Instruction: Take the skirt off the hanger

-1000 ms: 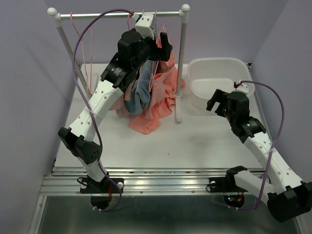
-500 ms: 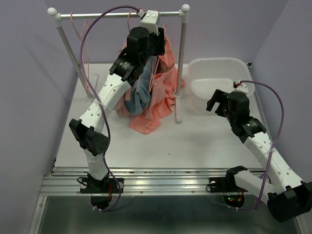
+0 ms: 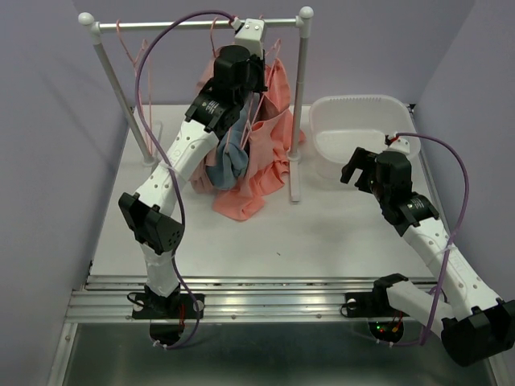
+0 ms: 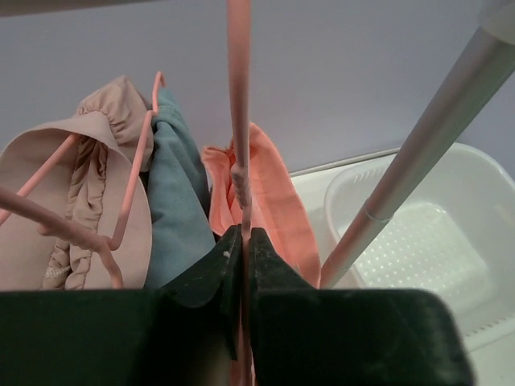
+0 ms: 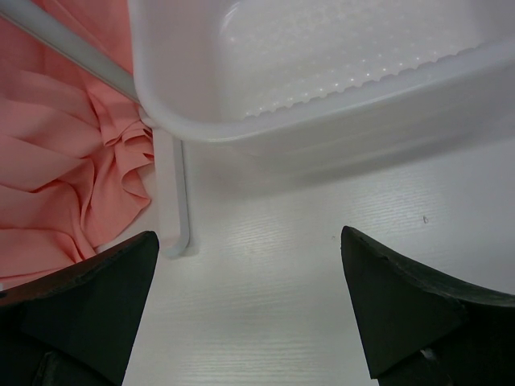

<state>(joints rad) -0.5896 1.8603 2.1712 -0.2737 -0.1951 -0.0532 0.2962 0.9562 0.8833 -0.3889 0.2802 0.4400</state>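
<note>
**Top view, change since the earlier frame.** The left arm has shifted only slightly. It has kept the left gripper [image 3: 256,50] in front of the garments, just under the rail [image 3: 177,24]. Its jaws, spread earlier, now pinch the stem of the pink hanger [image 4: 238,121]. The right arm has not moved, and the right gripper [image 5: 249,310] hangs spread above the table beside the white basket [image 3: 354,100].

**Wrist view.** The stem rises from the pressed jaws toward 12 o'clock. The coral skirt [image 4: 273,201] is bunched around it, spilling toward 1 o'clock close against the fingertips.

**Top view.** The skirt drapes from the left gripper toward 5 o'clock, and its hem pools on the table at the foot of the rack post [image 3: 299,104]. The basket lies at 3 o'clock of the skirt.

**Step in hand, as judged.** Secure the hanger, then unhook it.
- The pinch should sit on the stem itself, not on cloth alone.
- A short lift toward the rail should free the hook before any pull away from it.
- The blue garment [image 4: 173,201] at 10 o'clock should be left undisturbed.
</note>
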